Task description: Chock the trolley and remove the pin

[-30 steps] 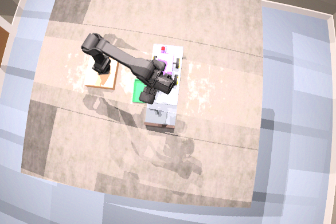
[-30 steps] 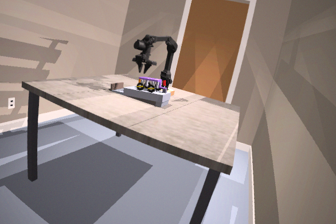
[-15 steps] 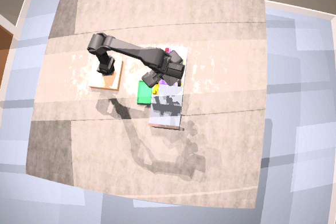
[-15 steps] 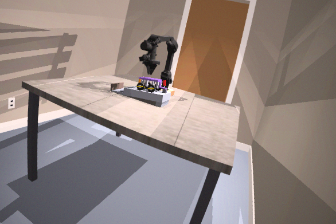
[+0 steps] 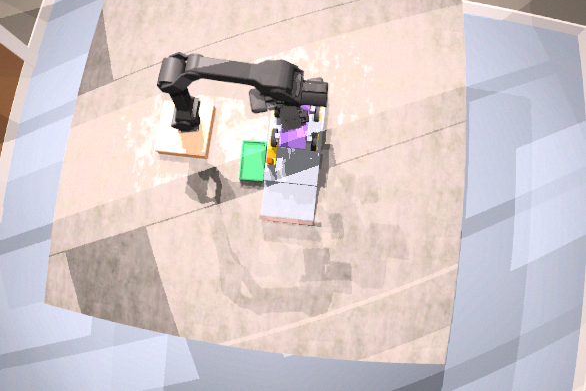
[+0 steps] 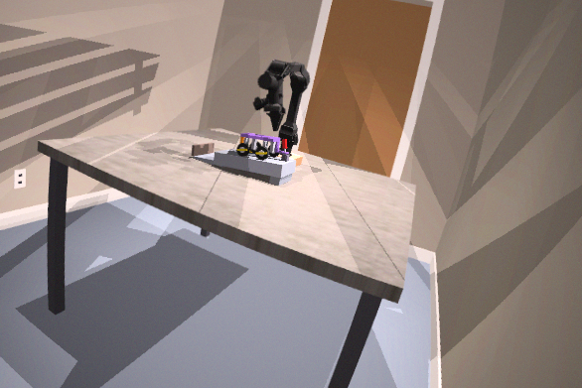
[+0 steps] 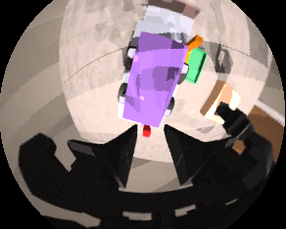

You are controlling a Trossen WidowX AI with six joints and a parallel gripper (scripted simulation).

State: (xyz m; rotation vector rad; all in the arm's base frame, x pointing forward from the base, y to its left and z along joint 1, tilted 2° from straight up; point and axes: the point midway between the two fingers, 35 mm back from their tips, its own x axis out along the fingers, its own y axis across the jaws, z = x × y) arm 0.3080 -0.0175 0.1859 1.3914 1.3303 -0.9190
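Observation:
The purple trolley (image 5: 296,137) (image 6: 255,141) (image 7: 153,81) stands near the top of the grey ramp (image 5: 290,198) (image 6: 253,166) (image 7: 164,20). The red-headed stop pin (image 7: 147,132) (image 6: 285,146) stands at its uphill end; the arm hides it in the overhead view. The yellow chock (image 5: 271,153) (image 7: 195,43) with orange handle sits close against the downhill side of the trolley's wheel on the tray side. My gripper (image 7: 151,127) (image 6: 277,125) (image 5: 291,120) is partly open and empty. It hangs above the pin, whose head shows between the fingertips. The green tray (image 5: 252,161) (image 7: 197,66) lies beside the ramp.
The arm's base stands on a tan plate (image 5: 170,143) beyond the tray. A brown block (image 6: 203,148) (image 5: 287,220) closes the ramp's lower end. The table edge (image 6: 298,264) is far from the ramp.

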